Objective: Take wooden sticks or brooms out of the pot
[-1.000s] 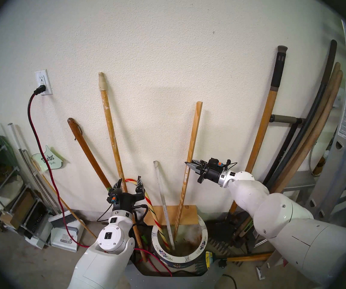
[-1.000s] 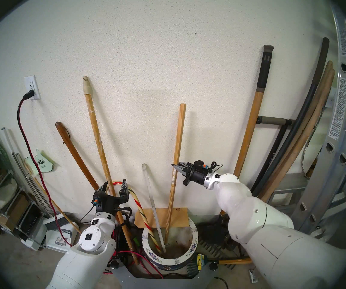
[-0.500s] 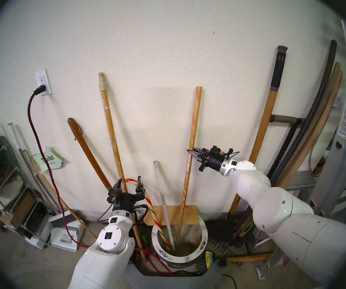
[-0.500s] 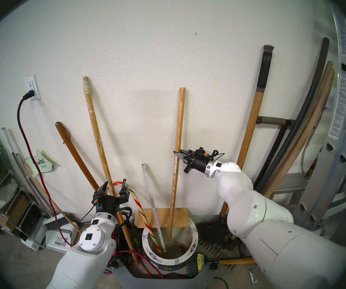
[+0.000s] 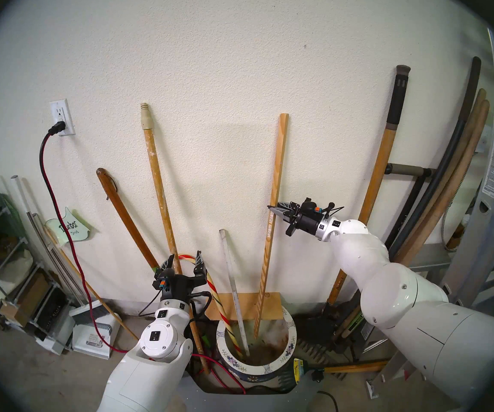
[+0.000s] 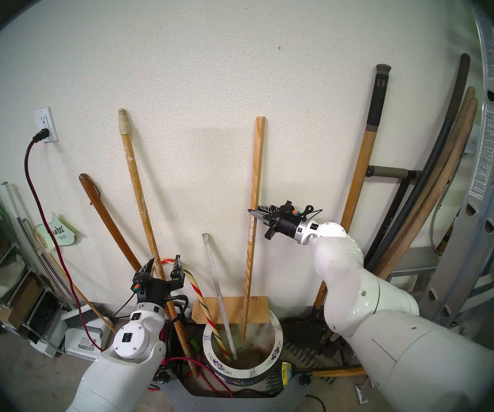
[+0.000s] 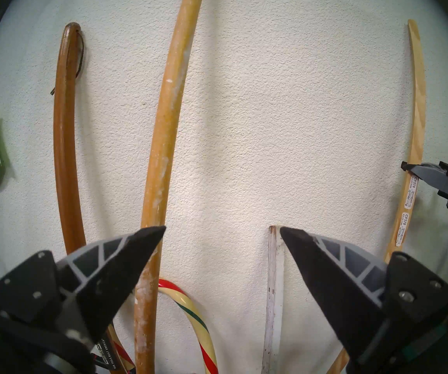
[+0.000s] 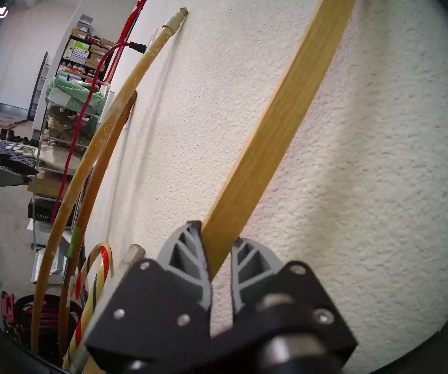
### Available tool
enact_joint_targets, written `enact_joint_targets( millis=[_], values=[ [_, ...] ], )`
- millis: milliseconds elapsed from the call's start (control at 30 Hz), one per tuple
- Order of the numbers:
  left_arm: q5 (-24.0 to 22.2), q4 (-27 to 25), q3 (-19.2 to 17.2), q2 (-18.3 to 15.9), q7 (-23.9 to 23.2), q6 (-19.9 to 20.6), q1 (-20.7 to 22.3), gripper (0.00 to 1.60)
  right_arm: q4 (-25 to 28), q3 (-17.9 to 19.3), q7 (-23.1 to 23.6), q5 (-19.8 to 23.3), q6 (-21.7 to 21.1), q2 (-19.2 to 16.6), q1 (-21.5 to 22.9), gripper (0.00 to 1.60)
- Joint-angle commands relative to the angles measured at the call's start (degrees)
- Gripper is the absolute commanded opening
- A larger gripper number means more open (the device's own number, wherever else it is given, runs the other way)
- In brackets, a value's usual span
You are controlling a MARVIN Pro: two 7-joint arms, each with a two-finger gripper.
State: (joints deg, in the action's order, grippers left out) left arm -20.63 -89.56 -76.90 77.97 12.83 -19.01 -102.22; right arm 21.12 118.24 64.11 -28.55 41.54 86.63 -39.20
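Note:
My right gripper (image 5: 271,207) (image 6: 251,211) (image 8: 217,231) is shut on the thin square pale-wood stick (image 5: 277,164) (image 6: 256,170) (image 8: 285,122) at mid-length. The stick is nearly upright against the wall. Its lower end hangs inside the mouth of the pot (image 5: 251,369) (image 6: 240,372), off the bottom. The thick orange-brown shaft (image 5: 379,176) (image 6: 359,170) with a black sleeve leans on the wall to the right, outside the pot. My left gripper (image 5: 185,253) (image 6: 165,257) (image 7: 222,228) is open and empty, left of the pot.
A candy-striped cane (image 5: 219,298) and a grey flat strip (image 5: 232,277) stand in the pot. A paint-spattered pole (image 5: 159,179) and a dark brown pole (image 5: 123,215) lean at the left. Poles and a ladder (image 5: 492,194) crowd the right; a red-black cord (image 5: 58,200) hangs at the left.
My right gripper has risen along the wall with the pale stick. The stick's top is higher and its lower end has lifted off the pot's bottom. The left arm has not moved.

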Motion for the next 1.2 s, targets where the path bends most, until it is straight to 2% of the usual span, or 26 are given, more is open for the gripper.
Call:
enact_joint_targets(
  millis=[0, 333, 1167],
  values=[
    [-0.06, -0.13, -0.08, -0.03, -0.04, -0.06, 0.07, 1.60, 5.00, 0.79, 1.75, 1.94, 1.06, -0.47, 6.15, 0.00],
    [0.14, -0.12, -0.09, 0.05, 0.05, -0.05, 0.07, 1.60, 5.87, 1.14, 1.12, 0.72, 1.69, 0.08, 5.84, 0.00],
    [0.60, -0.10, -0.16, 0.22, 0.27, -0.04, 0.06, 1.60, 4.40, 3.70, 0.81, 0.87, 1.47, 1.69, -1.30, 0.00]
  ],
)
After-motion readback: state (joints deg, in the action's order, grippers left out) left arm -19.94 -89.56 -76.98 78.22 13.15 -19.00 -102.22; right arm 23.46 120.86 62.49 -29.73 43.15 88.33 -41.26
